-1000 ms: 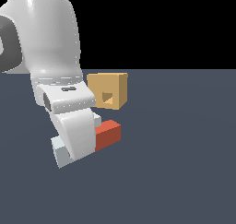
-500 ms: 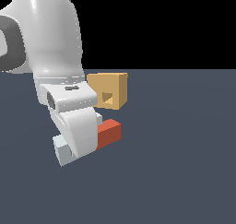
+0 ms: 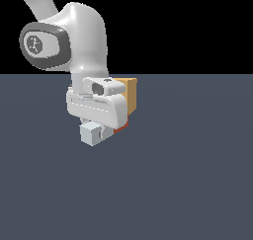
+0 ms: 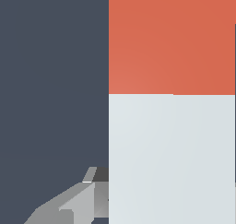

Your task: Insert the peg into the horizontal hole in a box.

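My gripper [image 3: 105, 129] is shut on the peg and holds it above the floor. In the exterior view the peg's pale grey end [image 3: 91, 134] sticks out toward the camera. Only a sliver of its red-orange half [image 3: 121, 127] shows past the hand, pointing at the box. The tan box [image 3: 130, 93] stands just behind the hand, mostly covered by it, and the hole is hidden. In the wrist view the peg fills one side, with the red-orange half [image 4: 171, 38] beyond the grey half [image 4: 171, 158]. One finger [image 4: 76, 202] shows beside the peg.
The dark blue-grey floor [image 3: 188, 175] stretches around the box and the arm. The white arm link [image 3: 74, 36] rises above the hand on the exterior view's left.
The hand has lifted the peg and carried it toward the box, up and to the exterior view's right. It now covers the box's holed face. The box has not moved.
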### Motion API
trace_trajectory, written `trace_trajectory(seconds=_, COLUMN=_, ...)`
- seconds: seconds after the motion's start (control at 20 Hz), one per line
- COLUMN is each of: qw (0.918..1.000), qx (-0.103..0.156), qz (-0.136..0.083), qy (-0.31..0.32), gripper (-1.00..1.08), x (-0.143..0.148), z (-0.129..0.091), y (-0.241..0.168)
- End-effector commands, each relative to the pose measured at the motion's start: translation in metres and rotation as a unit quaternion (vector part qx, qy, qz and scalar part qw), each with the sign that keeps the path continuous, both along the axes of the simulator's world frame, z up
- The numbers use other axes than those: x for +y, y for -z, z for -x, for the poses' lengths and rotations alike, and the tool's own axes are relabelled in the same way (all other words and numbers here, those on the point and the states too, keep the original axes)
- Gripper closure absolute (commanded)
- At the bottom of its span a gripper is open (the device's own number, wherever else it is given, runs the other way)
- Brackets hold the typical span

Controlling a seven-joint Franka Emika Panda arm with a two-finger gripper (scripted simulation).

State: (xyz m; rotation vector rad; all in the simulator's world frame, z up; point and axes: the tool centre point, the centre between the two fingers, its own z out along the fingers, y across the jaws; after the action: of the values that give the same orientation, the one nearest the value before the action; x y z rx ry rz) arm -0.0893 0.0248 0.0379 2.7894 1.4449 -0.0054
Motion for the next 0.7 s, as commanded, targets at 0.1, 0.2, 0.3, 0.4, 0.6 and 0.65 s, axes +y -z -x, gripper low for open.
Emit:
trace_trajectory(seconds=0.1, qw=0.9965, qx=-0.002, qz=0.000, qy=-0.084, gripper=1.08, x=0.057, z=-0.001, y=-0.010)
trace_trajectory(seconds=0.2, qw=0.9939, qx=-0.002, qz=0.000, qy=-0.110, gripper=1.08, x=0.075, z=0.001, y=-0.013)
trace_trajectory(seconds=0.3, qw=0.9916, qx=-0.002, qz=-0.001, qy=-0.129, gripper=1.08, x=0.088, z=0.003, y=-0.014)
trace_trajectory(seconds=0.4, qw=0.9900, qx=-0.002, qz=-0.001, qy=-0.141, gripper=1.08, x=0.095, z=0.005, y=-0.016)
trace_trajectory(seconds=0.6, qw=0.9895, qx=-0.001, qz=-0.001, qy=-0.145, gripper=1.08, x=0.098, z=0.005, y=-0.016)
trace_trajectory(seconds=0.65, qw=0.9895, qx=-0.001, qz=-0.001, qy=-0.145, gripper=1.08, x=0.098, z=0.005, y=-0.016)
